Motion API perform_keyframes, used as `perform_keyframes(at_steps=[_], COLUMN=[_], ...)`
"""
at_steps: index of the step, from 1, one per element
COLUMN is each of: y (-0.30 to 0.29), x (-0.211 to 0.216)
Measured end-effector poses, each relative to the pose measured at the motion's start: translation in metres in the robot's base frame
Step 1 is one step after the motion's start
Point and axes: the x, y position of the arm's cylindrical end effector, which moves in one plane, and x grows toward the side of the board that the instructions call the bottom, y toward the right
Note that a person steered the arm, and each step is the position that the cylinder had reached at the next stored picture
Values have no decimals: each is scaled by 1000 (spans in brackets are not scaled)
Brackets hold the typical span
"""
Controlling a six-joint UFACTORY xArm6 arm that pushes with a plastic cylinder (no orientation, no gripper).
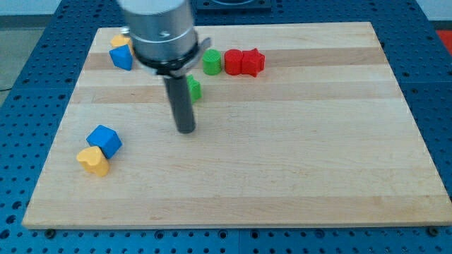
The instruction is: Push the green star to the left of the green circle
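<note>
The green star (194, 89) lies on the wooden board (296, 155) near the view's top, half hidden behind my rod. The green circle (211, 62) stands just above and to the right of it, close to the top edge. My tip (186, 130) rests on the board just below the green star, slightly to its left, a short gap apart from it.
A red circle (232, 62) and a red star (252, 62) sit touching each other right of the green circle. A blue block (122, 58) with a yellow block (119, 42) behind it lies at top left. A blue cube (104, 140) and a yellow heart (93, 161) lie at lower left.
</note>
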Motion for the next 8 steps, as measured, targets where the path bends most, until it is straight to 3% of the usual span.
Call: perform_keyframes(at_steps=[3, 6, 8], y=[-9, -58, -33], x=[-69, -63, -88])
